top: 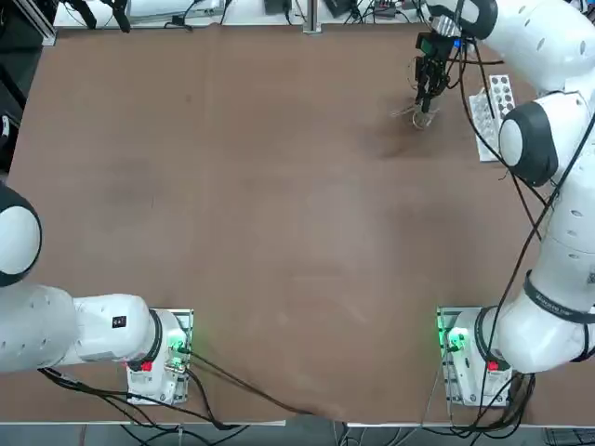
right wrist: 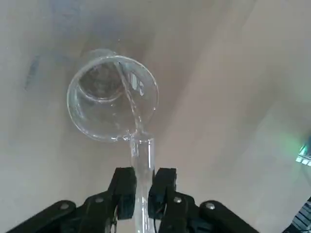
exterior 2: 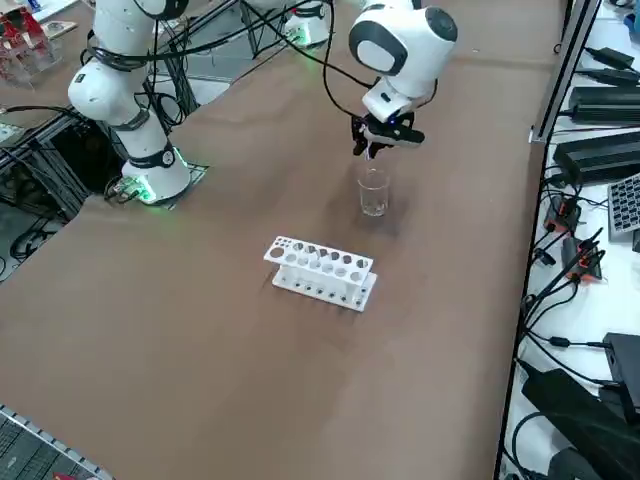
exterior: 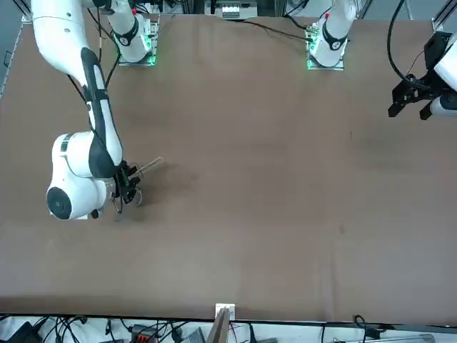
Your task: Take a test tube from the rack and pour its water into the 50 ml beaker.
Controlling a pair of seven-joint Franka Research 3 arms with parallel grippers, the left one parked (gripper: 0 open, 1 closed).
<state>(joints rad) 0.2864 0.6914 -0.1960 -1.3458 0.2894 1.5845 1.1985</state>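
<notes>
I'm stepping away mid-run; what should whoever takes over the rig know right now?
Right gripper: shut on the test tube, tilted with its mouth at the 50 ml beaker's rim.
Rack: on the table beside the beaker, apart from it.
Done: tube taken from the rack and brought to the beaker; a thin stream of water runs into it.
Left: finish the pour.

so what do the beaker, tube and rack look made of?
50 ml beaker: clear glass, glossy; table shows through. Test tube in the shut right gripper: same clear glass look. Rack: opaque white, matte, probably moulded plastic.
</notes>
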